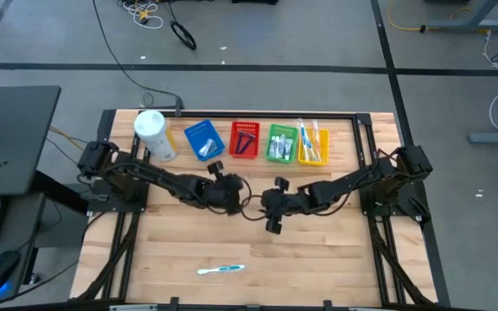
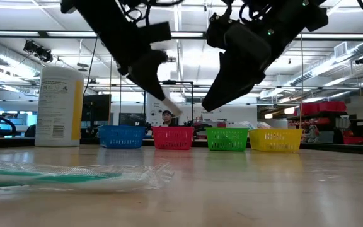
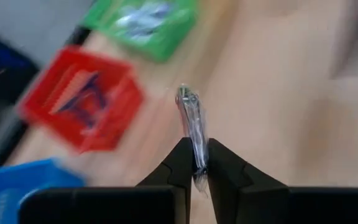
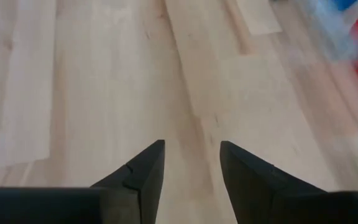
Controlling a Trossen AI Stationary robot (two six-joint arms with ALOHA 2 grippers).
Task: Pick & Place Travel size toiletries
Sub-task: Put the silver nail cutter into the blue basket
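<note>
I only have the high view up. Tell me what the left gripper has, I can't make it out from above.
Observer: The left gripper is shut on a slim item in clear wrapping, pinched between its two fingers; the left wrist view shows it sticking out past the tips.
Operator: Give me the right gripper too.
Observer: The right gripper is open with nothing between its fingers, only bare table ahead of it.
Operator: Report on the toothbrush at the near edge.
Observer: In the low view that toothbrush lies flat on the wood inside a crinkled clear wrapper.
</note>
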